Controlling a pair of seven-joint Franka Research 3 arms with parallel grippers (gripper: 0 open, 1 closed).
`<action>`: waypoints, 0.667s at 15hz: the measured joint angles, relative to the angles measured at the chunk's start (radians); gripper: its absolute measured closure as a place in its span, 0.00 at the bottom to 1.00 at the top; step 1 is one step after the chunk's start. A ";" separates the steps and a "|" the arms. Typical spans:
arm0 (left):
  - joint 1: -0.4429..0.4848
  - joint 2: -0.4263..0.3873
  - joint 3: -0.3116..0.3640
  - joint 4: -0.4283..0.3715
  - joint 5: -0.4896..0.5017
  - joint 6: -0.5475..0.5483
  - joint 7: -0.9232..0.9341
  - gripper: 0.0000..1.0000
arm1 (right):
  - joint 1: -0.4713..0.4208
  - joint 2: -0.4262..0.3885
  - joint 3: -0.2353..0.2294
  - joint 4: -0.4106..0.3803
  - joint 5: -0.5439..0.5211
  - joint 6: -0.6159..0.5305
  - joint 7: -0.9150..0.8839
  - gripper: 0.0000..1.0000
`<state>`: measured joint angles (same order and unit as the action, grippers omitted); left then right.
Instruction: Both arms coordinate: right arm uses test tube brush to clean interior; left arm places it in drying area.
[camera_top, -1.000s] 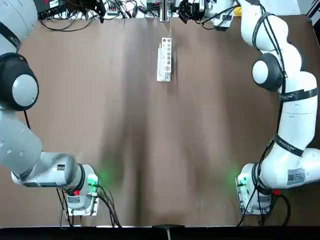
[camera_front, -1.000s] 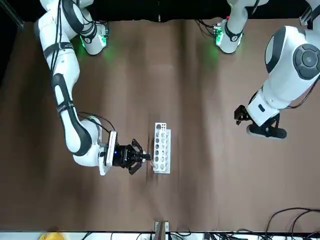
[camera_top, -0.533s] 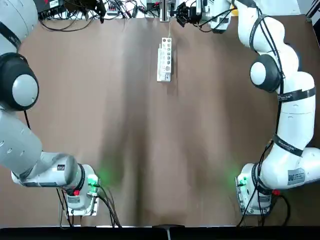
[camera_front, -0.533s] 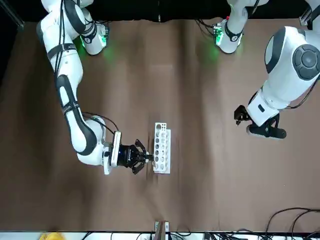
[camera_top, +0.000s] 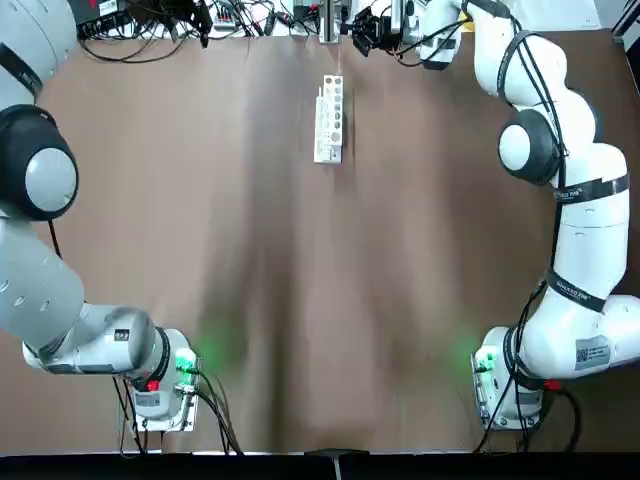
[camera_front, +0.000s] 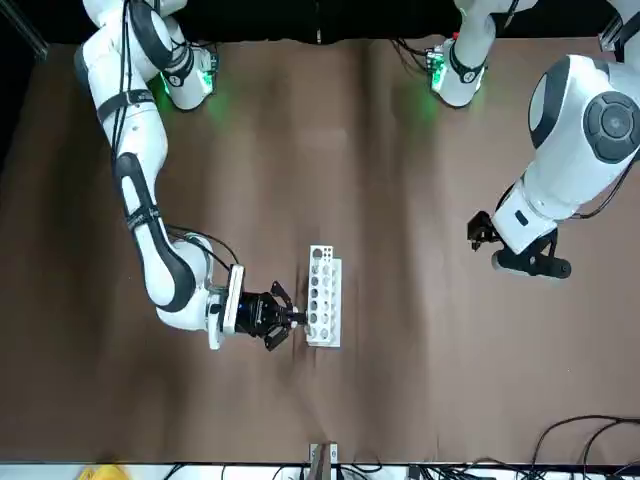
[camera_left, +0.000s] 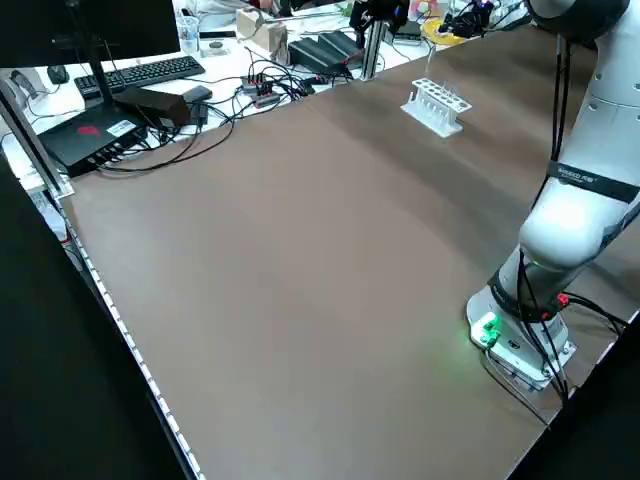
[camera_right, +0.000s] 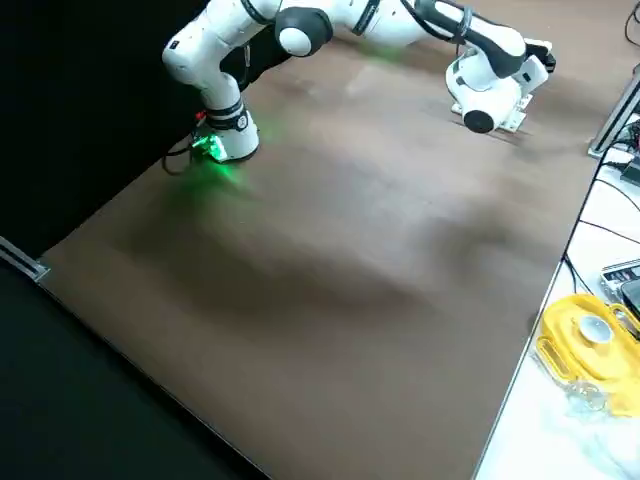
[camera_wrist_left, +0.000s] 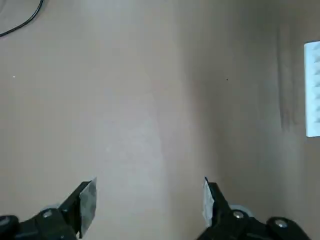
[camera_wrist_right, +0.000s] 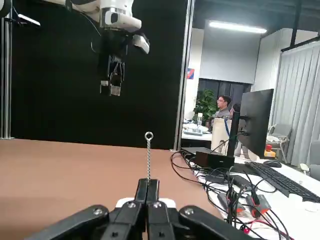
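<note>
The drying area, a narrow white rack (camera_top: 329, 120) (camera_front: 324, 305) (camera_left: 437, 105) with a row of holes, stands far out on the brown table. My right gripper (camera_front: 293, 318) (camera_top: 358, 28) is held raised above the table near the rack's far end. In the right wrist view it (camera_wrist_right: 148, 192) is shut on the test tube brush (camera_wrist_right: 148, 157), a thin twisted wire with a loop at its tip. My left gripper (camera_front: 528, 264) hangs high over the table's left half. Its fingers (camera_wrist_left: 87, 200) are open with nothing between them, and the rack (camera_wrist_left: 312, 90) sits at that view's edge.
Cables, a keyboard and black boxes (camera_left: 130, 100) crowd the desk beyond the table's far edge. A metal post (camera_top: 327, 20) stands right behind the rack. A yellow object (camera_right: 585, 340) lies off the far corner. A person (camera_wrist_right: 222, 107) sits in the background.
My right gripper has crept a little toward the rack's far end, its arm bending closer. The left arm and the rack have stayed still.
</note>
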<state>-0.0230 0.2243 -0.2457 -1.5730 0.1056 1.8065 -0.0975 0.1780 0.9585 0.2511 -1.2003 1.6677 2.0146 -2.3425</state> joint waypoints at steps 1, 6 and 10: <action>0.000 0.000 0.000 0.000 0.000 0.000 0.000 0.00 | 0.000 0.003 0.000 0.000 0.000 0.000 -0.002 0.98; 0.000 0.000 0.000 0.000 0.000 0.000 0.000 0.00 | 0.001 0.006 0.001 0.003 0.006 -0.001 -0.003 0.98; 0.000 0.000 0.000 0.000 0.013 0.000 0.000 0.00 | -0.004 0.005 0.001 0.011 0.014 -0.003 -0.003 0.98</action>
<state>-0.0232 0.2243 -0.2454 -1.5730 0.1189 1.8065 -0.0975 0.1742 0.9636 0.2521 -1.1892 1.6812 2.0116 -2.3454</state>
